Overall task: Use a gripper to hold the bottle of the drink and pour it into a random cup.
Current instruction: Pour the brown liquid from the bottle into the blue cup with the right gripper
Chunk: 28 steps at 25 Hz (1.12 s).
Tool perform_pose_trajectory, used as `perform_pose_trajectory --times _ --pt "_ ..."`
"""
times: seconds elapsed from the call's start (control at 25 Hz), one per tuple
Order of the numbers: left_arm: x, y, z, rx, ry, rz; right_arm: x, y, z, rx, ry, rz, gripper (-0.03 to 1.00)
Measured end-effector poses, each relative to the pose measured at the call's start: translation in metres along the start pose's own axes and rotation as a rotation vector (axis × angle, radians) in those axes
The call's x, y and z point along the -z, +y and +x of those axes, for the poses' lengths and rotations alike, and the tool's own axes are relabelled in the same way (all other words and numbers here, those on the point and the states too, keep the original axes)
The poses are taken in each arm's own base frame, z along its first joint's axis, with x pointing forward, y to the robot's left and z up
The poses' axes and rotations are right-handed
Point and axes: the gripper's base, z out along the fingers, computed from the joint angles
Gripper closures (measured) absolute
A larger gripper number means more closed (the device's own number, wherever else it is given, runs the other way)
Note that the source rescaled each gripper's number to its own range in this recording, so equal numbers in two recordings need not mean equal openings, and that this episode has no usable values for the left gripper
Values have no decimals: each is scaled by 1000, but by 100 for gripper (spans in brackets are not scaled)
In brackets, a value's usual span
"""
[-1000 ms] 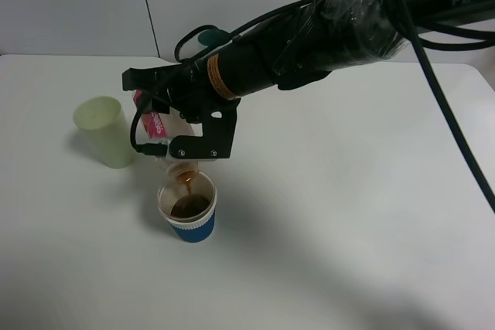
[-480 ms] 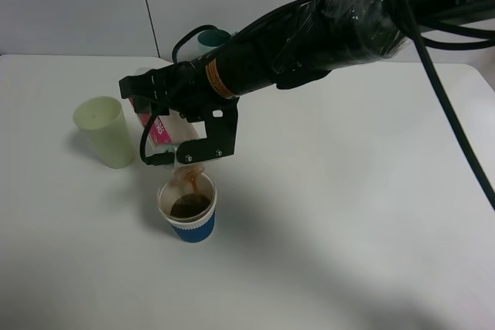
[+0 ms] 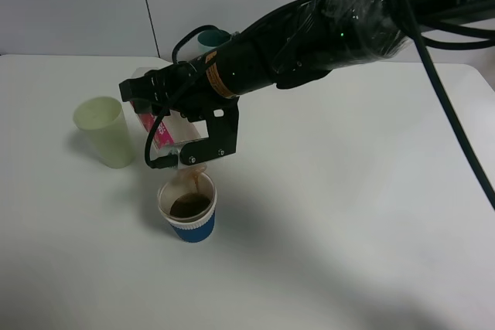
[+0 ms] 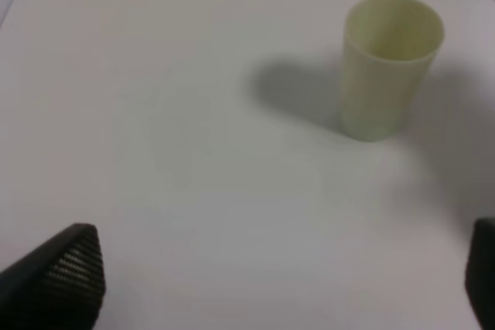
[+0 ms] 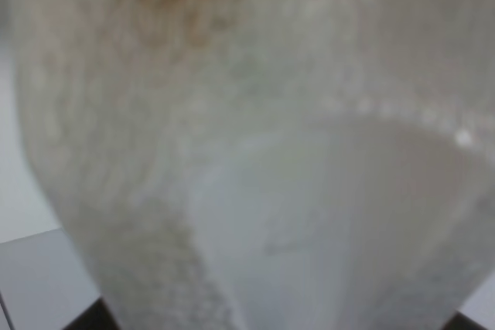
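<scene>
My right gripper [image 3: 188,143] reaches across to the left of the table and is shut on the bottle [image 3: 162,132]. The bottle is tipped steeply, with its mouth down over the cup [image 3: 188,226]. A thin stream of the brown drink [image 3: 188,206] falls from the mouth into the cup, which holds a brown pool. In the right wrist view the clear bottle [image 5: 247,144] fills the picture as a blur, with a brownish tint at one end. My left gripper [image 4: 271,291] is open over bare table, well short of the pale-green cup [image 4: 390,67].
A tall pale-green cup [image 3: 104,130] stands just left of the pouring spot. A teal cup [image 3: 213,38] peeks out behind the right arm at the back. The white table [image 3: 348,214] stretches to the right and front.
The right gripper has rolled further and tipped the bottle steeper over the cup. The drink keeps flowing, and the cup has not moved.
</scene>
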Motion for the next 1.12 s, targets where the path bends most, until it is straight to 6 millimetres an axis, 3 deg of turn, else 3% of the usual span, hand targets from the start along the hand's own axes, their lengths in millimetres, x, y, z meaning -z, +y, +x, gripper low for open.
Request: perform_pose_trajectory --times 1.12 --pt "0 0 0 0 0 0 -1 -14 -3 85 -8 32 97"
